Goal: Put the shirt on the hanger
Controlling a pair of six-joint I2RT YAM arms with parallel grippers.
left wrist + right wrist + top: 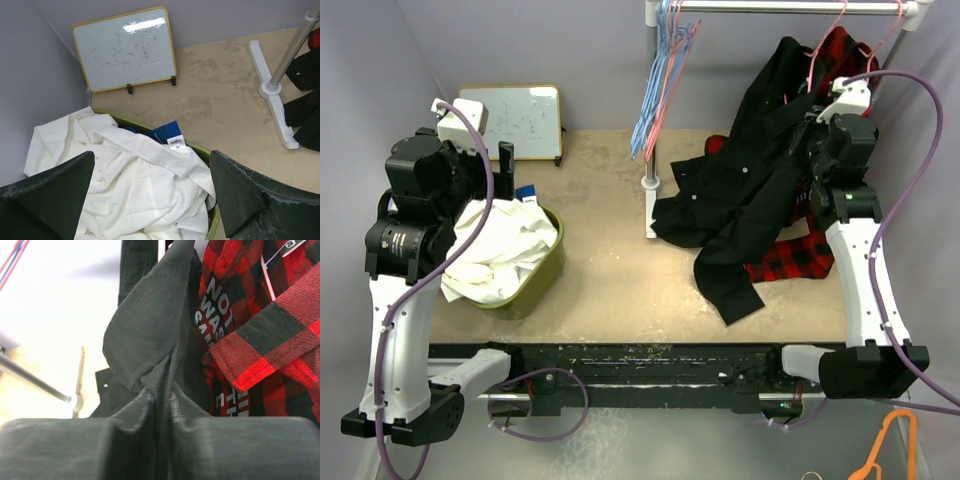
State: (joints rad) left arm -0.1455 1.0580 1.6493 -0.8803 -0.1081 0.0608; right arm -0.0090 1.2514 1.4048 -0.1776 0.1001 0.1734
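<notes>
1. Nearest the bases, the left pincer (150, 175) stood wide and empty over the white garment (125, 195) heaped in the green basket (535, 290). This was at the left end of the table (620, 280), well apart from the work.
2. Farther in on the right, the right pincer (162, 440) was clamped tight on a fold of the shirt (740, 190). The black cloth was bunched between its fingers and rose ahead of it to a peak.
3. The shirt hung from high near the rail (790, 6). Its lower part and a sleeve spilled onto the table, lying over the red plaid shirt (260, 340).
4. At the back, the hanger (817, 45) hung by its hook from the rail, just beside the shirt's upper edge. Whether a shoulder already sat over it could not be told.
5. The step in hand looked like bringing the shirt's upper end onto the hanger.
   - The grip should stay firm.
   - The cloth should go above the hanger's arm before being drawn across, so the thin hanger is not pushed along the rail or unhooked.
   - The plaid shirt, so close, could snag.
   - The idle left pincer could steady the hanger.
</notes>
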